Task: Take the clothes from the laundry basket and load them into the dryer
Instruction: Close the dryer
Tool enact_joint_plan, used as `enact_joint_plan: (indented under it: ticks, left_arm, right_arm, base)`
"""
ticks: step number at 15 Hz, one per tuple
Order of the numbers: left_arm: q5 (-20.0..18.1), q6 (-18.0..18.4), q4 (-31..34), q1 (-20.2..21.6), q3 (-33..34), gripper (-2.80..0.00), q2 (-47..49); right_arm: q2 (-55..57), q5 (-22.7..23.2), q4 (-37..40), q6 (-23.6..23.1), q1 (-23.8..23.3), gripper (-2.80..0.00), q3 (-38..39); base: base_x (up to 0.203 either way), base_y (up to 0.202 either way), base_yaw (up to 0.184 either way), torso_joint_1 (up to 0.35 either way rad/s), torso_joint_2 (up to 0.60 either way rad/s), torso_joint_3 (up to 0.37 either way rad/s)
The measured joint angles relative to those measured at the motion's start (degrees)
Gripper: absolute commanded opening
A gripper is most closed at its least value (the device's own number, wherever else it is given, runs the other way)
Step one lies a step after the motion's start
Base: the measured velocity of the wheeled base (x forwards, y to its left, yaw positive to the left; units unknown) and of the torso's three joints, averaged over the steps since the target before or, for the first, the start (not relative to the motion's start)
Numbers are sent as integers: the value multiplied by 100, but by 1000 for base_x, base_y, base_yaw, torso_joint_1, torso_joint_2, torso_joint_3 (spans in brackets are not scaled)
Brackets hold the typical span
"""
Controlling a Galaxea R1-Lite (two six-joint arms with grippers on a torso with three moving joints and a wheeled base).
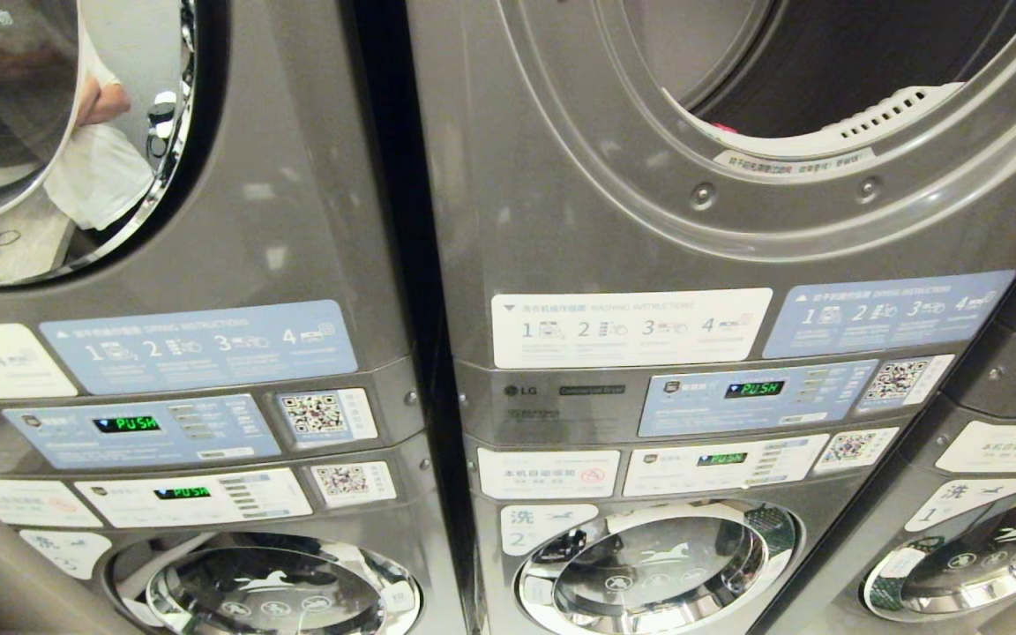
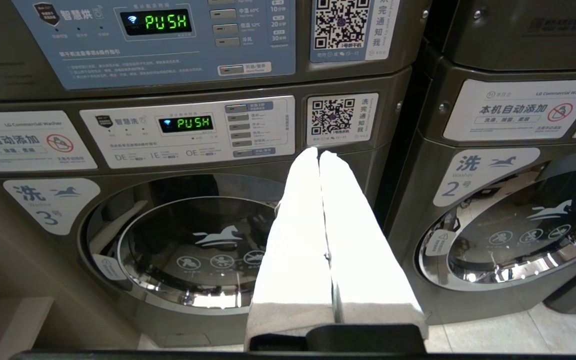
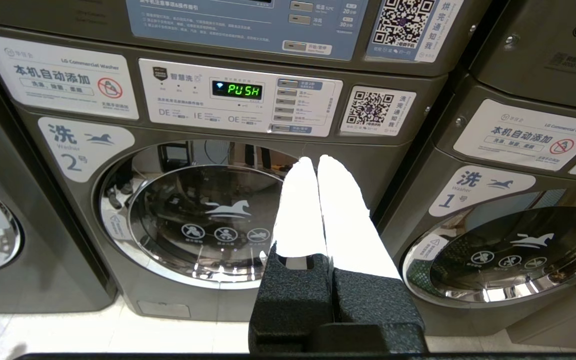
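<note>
1. Stacked grey laundry machines [image 1: 314, 265] fill the head view; neither arm appears in it.
2. The dryer [image 1: 614, 203] in the upper middle-right has its round opening uncovered, facing the camera, with a dark drum behind a white perforated lint-filter strip [image 1: 878, 110].
3. The neighbouring dryer door [image 1: 58, 132] on the left is closed; its glass reflects a person's arm and white clothing.
4. Below sit washer doors [image 1: 649, 564], closed, marked 3, 2 and 1 in the wrist views.
5. Control panels [image 1: 755, 390] show green "PUSH" readouts.
6. Left gripper [image 2: 319, 152]: white fingers pressed together tip to tip, holding nothing, touching nothing, held in front of washer 3 and pointing toward its panel.
7. Right gripper [image 3: 316, 159]: fingers likewise closed and empty, held before washer 2.
8. The clothes [image 1: 723, 128]: only a small red-pink scrap shows at the lower drum rim, just beside the filter strip; its long axis cannot be told.
9. The laundry basket lies outside all views.
</note>
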Motion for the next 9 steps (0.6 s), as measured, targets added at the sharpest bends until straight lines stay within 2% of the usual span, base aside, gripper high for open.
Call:
enact_joint_plan:
  ticks: [9]
  left_arm:
    - [21, -117, -5, 0, 0, -280, 0]
  right_arm:
    - [0, -3, 0, -13, -5, -280, 0]
  base:
    - [-2, -6, 0, 0, 0, 1]
